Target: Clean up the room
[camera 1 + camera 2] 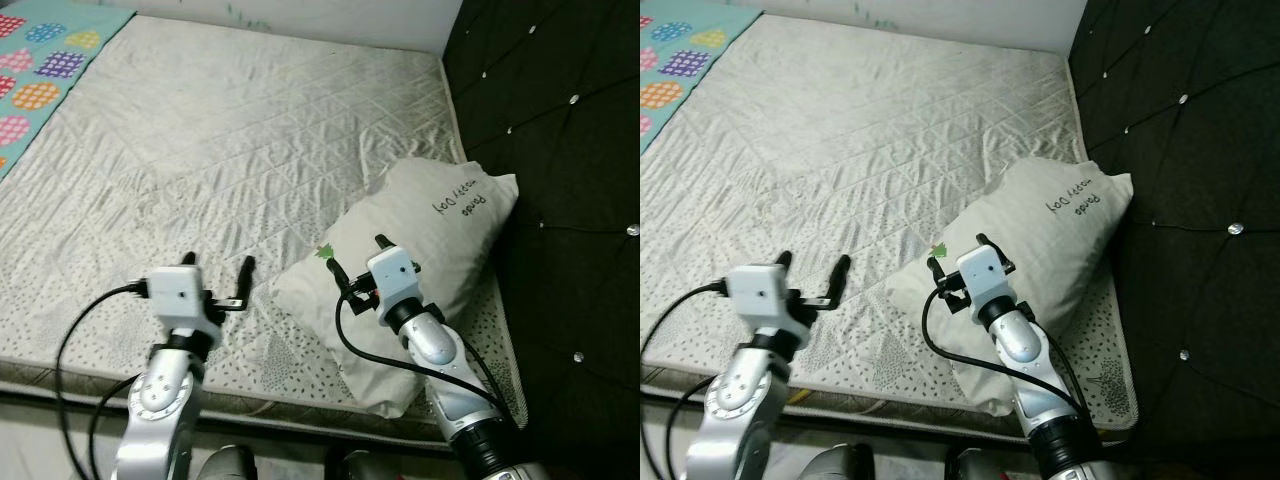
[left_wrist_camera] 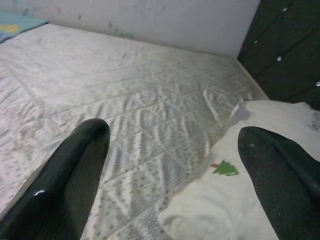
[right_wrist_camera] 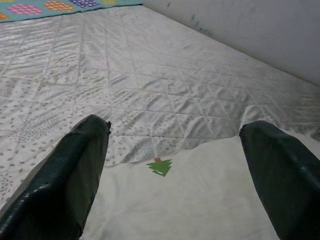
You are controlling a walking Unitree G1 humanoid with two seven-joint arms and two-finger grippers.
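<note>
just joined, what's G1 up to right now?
It stands at the edge of a bed, both arms reaching out over the quilted mattress. The right gripper hovers with jaws open over a white pillow that lies by the dark tufted headboard. The left gripper, jaws also open, is over bare mattress just beside the pillow. Neither holds anything yet. A patterned teal blanket lies at the bed's far left corner.

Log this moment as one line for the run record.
left gripper: jaws open, over mattress beside pillow | right gripper: jaws open, over pillow | nothing held
</note>
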